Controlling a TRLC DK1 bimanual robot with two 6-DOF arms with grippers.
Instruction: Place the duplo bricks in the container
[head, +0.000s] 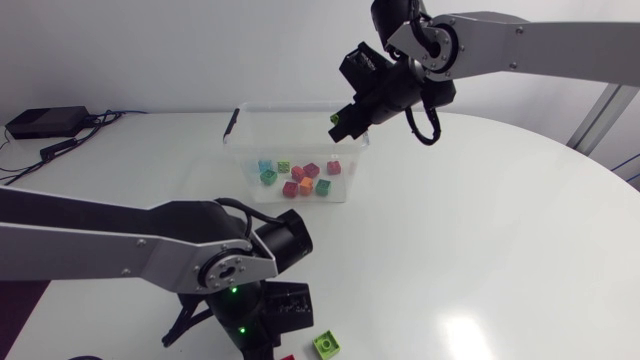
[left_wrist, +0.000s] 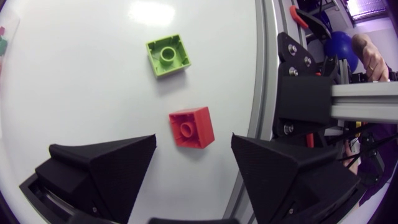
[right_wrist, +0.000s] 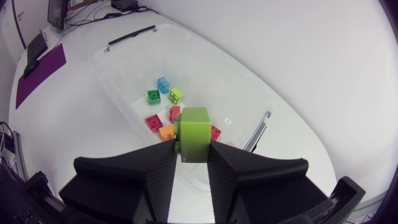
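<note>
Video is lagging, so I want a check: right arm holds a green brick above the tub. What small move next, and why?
Probably open the right gripper: the green brick is clamped between its fingers and appears to hang over the open container, above the bricks already inside, so it should drop in.

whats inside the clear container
Loose duplo bricks in the container: blue, green, lime, red, orange. The green brick in the right end effector hides part of them.
</note>
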